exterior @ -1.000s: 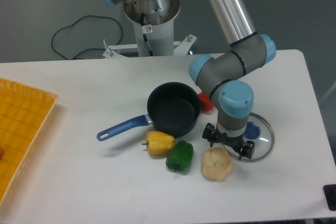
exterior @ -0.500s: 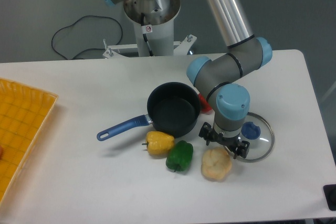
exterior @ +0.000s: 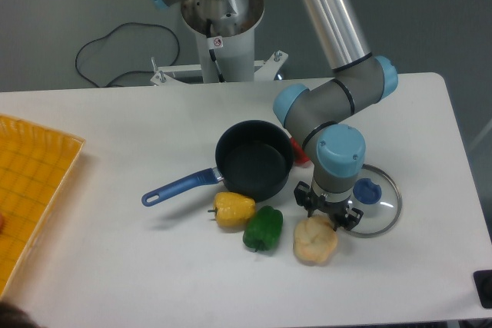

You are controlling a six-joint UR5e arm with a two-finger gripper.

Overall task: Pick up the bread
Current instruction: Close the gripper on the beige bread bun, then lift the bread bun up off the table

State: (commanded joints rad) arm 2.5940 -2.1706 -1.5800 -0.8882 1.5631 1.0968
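While the gripper [exterior: 326, 213] sits low over the bread [exterior: 315, 240], its fingers are partly apart. That pale, lumpy, matte bun lies on the white table [exterior: 115, 128], beside a glossy green pepper [exterior: 264, 229] and yellow pepper [exterior: 233, 209]. A glass lid [exterior: 380, 209] lies just behind, a dark saucepan [exterior: 254, 160] further back.

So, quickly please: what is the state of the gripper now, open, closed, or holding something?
Gripper: directly above the bread, fingers apart; partly open. The bread lies on the table.
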